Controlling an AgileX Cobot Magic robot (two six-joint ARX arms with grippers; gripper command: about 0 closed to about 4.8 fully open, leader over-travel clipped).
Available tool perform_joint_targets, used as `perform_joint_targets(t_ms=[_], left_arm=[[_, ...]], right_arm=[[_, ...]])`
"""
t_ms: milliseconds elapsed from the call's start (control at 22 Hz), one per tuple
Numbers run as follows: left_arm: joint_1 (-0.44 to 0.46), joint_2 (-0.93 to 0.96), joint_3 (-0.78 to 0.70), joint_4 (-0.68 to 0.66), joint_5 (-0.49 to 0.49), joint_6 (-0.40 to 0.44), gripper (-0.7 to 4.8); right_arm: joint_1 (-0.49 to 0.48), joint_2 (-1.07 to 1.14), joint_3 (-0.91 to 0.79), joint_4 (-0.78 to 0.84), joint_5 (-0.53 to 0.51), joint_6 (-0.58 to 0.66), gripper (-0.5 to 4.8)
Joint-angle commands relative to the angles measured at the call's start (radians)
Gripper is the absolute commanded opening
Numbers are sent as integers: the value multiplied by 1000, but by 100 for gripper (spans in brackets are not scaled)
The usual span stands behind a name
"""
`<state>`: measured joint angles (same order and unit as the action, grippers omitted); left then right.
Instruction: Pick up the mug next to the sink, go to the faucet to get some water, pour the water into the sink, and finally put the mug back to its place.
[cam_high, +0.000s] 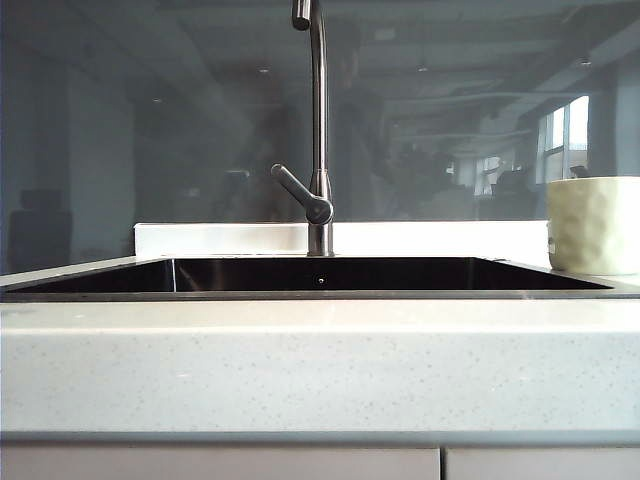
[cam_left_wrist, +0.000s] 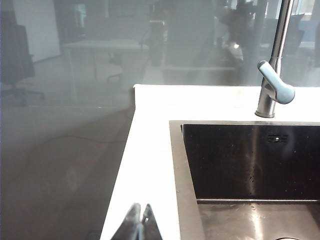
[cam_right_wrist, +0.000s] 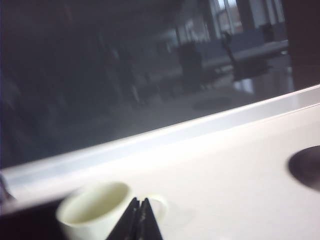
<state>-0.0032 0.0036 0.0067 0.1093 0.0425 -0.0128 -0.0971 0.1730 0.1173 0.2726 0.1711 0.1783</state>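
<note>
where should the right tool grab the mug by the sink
Best bet is the loop handle of the mug. It stands upright on the counter, mouth open, handle jutting sideways, away from the sink. The right tool, shut now, should open, come in level from the handle side and pinch the loop.

- The white speckled counter (cam_high: 320, 365) runs wide across the front.
- The dark sink (cam_high: 320, 274) is set down into it.
- The tall metal faucet (cam_high: 319, 130) stands on the counter just behind the sink.
- The pale mug (cam_high: 594, 226) sits upright on the counter, right of the sink.
</note>
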Motion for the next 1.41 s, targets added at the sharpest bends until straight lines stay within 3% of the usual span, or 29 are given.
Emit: perform_joint_targets(t_ms=[45,91,273,409,591,1046,1410], left_arm=[[2,0,3,11,5,-6,-6],[2,0,3,11,5,-6,-6],[2,0,3,12,6,-6,-6],[2,0,3,12,6,-6,-6],[2,0,3,12,6,-6,-6],[2,0,3,11,14,-6,-6],[2,0,3,10,29,-6,-6]], right_arm=[[-32,225,64,122,-56,-138,-1],[-67,391,80,220,-112,-139,8],[-170,766,105,522,-291,-138,182],[-194,988,124,702,-309,-138,217],[-192,1180,188,755,-396,-162,217],[-191,1395,327,758,-391,-183,216],[-191,1441,387,752,-391,-214,211]])
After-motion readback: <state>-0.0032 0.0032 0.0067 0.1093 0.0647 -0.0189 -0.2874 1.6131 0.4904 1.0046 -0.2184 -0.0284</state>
